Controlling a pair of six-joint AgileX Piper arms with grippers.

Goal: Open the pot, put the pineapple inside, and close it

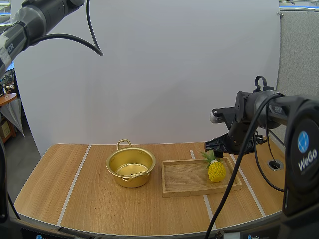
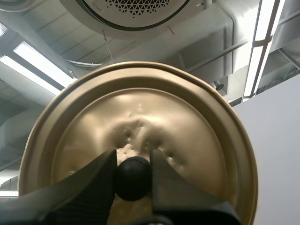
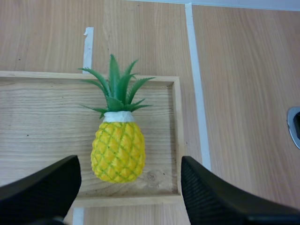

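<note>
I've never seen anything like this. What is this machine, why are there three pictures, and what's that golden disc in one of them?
It is a robot with two arms working at a wooden table. One picture looks down from above and behind the arms. The other two come from small cameras riding on each arm's wrist, so the big black shapes there are that arm's own gripper. On the table stand an open gold pot and a wooden tray with a pineapple in it. The golden disc is the pot's lid: the left gripper pinches its black knob and holds it lifted, away from the pot. The right gripper hangs over the pineapple, its two fingers apart.
</note>
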